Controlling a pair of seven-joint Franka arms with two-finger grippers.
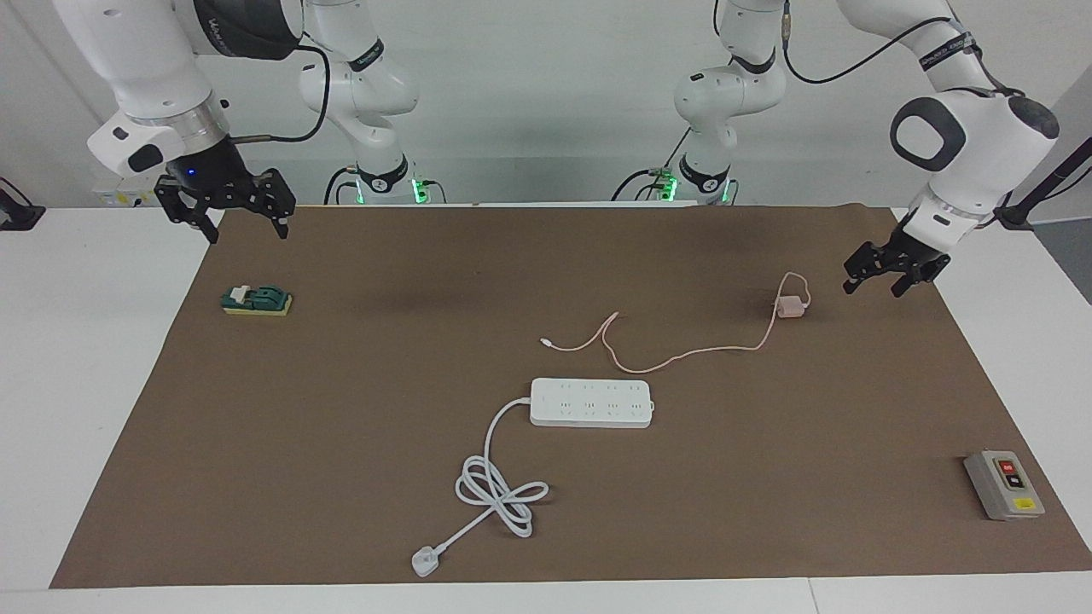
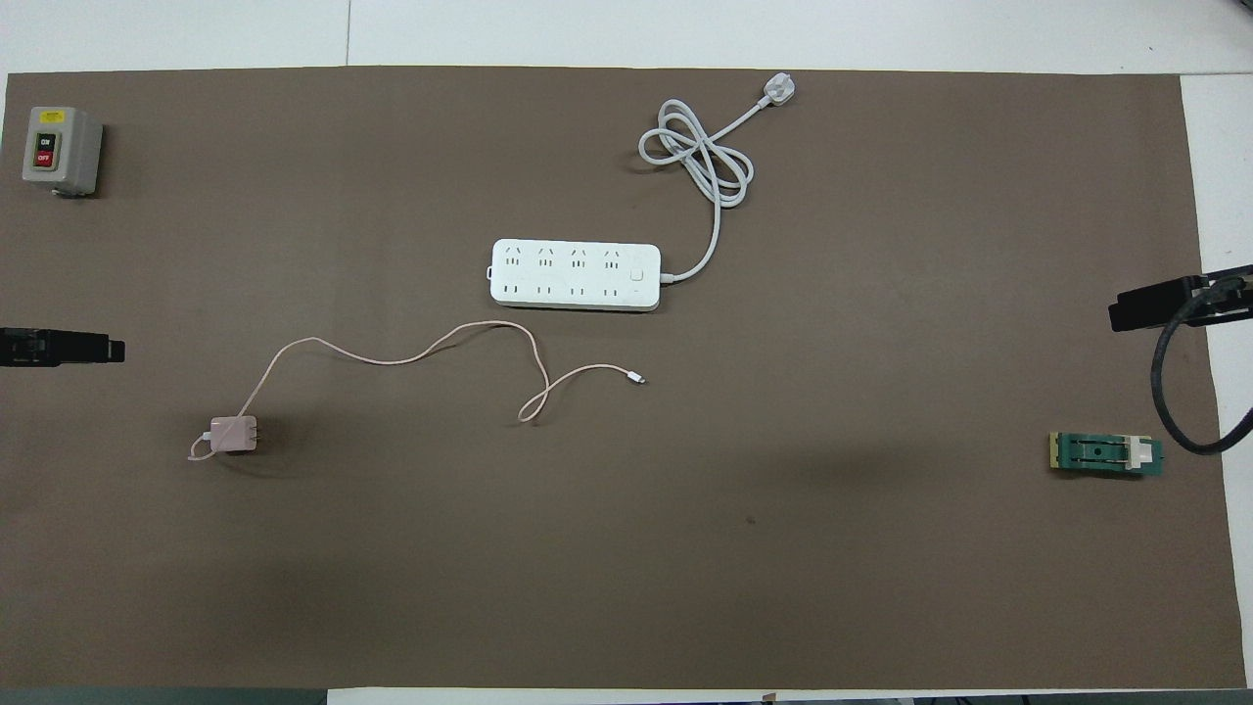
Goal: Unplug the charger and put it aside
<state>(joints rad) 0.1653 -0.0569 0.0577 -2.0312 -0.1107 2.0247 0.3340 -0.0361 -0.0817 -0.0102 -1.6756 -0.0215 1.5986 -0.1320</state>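
Both grippers are released: left gripper beside the unplugged charger; right gripper waits; retreat clear of the cable.

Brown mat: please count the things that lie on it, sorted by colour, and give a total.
White: 1, the power strip with its cord.
Pink: 1, the charger with its thin cable.
Grey: 1, the switch box.
Green: 1, the small green block.
Total: 4.
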